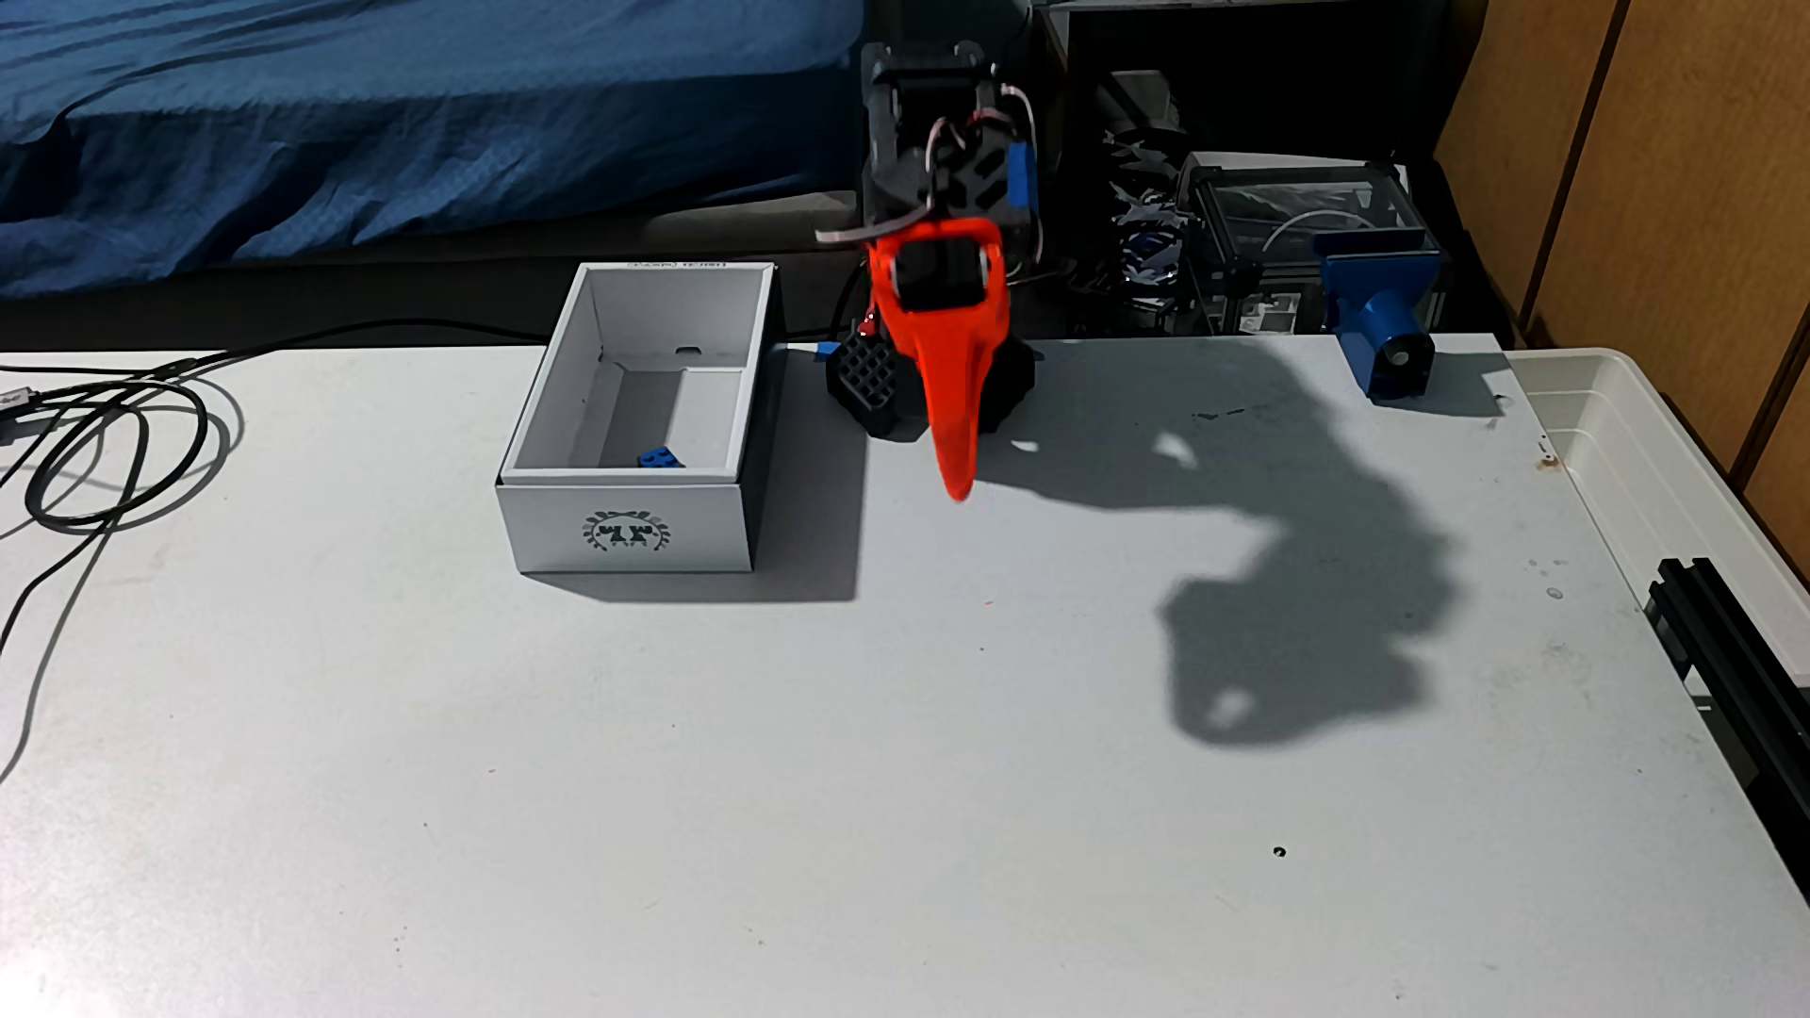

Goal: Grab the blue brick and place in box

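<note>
My orange fingers (958, 480) hang over the white tabletop (881, 783), pointing down and toward the camera. They hold nothing. They look pressed together into one point, but I cannot tell for sure.

The blue brick (657, 457) lies inside the box (627, 529), on its floor, close to the near wall. Only part of it shows over that wall, so I cannot tell which way its long side runs.

The box sits to the left of my fingers in the fixed view, with its round dark emblem facing the camera. A black cable (118, 460) curls on the left. A blue mount (1383, 313) stands on the far right.
</note>
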`<action>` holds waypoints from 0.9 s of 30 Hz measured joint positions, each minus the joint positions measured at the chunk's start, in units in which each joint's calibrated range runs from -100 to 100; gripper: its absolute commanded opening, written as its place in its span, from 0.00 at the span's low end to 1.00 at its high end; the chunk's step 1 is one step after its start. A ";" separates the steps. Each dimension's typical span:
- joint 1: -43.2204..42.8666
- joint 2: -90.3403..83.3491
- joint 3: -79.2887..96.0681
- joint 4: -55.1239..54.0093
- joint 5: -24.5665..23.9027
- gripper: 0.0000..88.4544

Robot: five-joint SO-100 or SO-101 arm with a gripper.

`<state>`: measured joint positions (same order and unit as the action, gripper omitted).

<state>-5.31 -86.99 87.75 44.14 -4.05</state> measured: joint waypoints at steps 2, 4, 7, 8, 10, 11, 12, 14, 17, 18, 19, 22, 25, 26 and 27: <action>0.00 -2.11 3.22 0.00 0.63 0.01; 0.00 -4.05 6.71 0.18 0.84 0.01; 0.96 -6.33 9.75 0.97 0.89 0.01; 1.03 -7.09 9.83 1.49 0.89 0.01; 1.55 -8.19 10.37 2.90 0.89 0.01; 1.92 -8.70 10.82 3.69 0.95 0.01; 2.21 -8.95 10.91 4.74 1.00 0.01; 2.29 -9.37 10.91 6.68 1.00 0.01; 2.29 -9.46 10.91 8.96 1.00 0.01; 2.36 -9.71 10.91 9.31 1.00 0.01; 2.51 -9.88 10.91 9.49 1.00 0.01; 2.51 -10.56 10.91 9.57 1.00 0.01; 2.51 -11.40 10.91 9.57 1.00 0.01; 2.51 -11.40 10.91 9.57 1.00 0.01; 2.51 -11.40 10.91 9.57 1.00 0.01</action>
<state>-2.80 -98.40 98.66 53.71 -3.05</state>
